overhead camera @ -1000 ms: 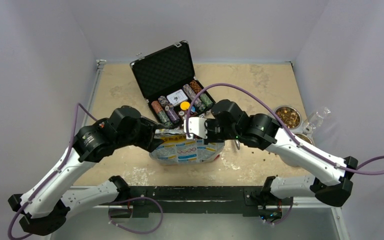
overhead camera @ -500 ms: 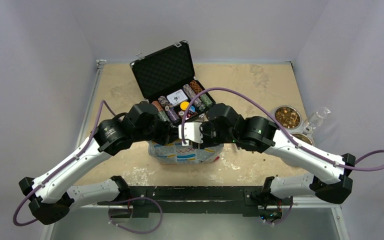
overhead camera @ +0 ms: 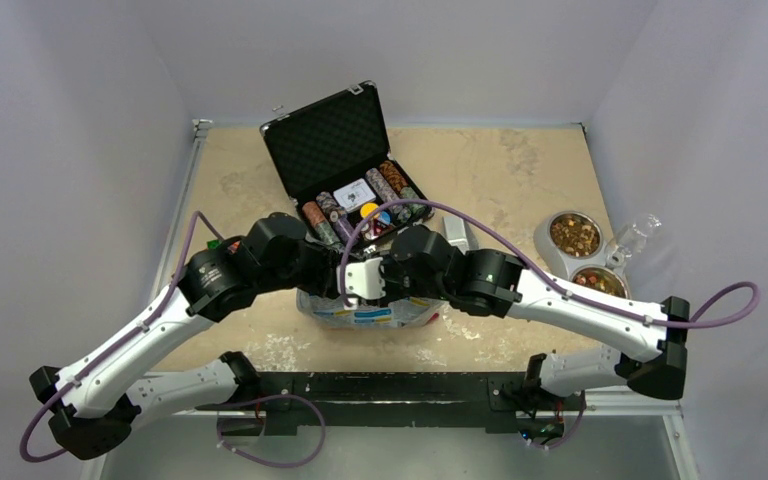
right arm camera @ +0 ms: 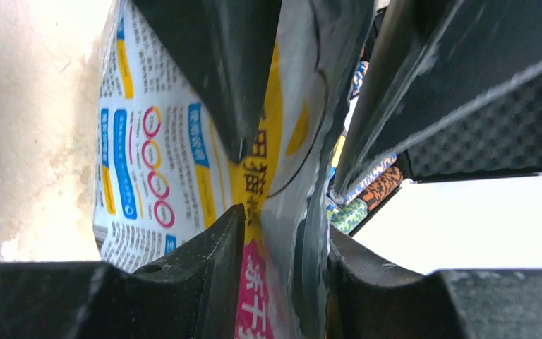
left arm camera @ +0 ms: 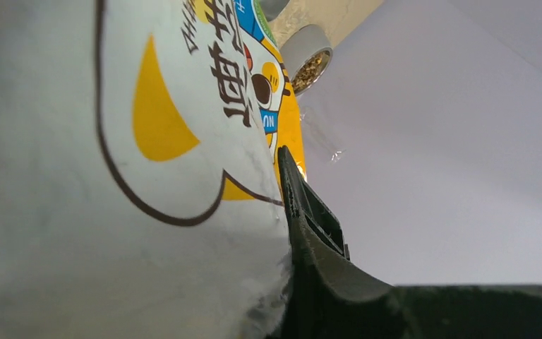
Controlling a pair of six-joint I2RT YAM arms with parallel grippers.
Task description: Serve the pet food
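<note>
In front of the black case sits the bag (overhead camera: 375,312), right gripper (right arm camera: 282,226) straddling its top, left gripper (overhead camera: 332,272) alongside; whether either pinches I cannot tell. Farther, at the right edge, the bowls (overhead camera: 546,240) already hold pet food (overhead camera: 575,236): serving looks nearly done.

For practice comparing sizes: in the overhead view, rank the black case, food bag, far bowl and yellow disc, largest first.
1. black case
2. food bag, though arms hide part of it
3. far bowl
4. yellow disc
</note>
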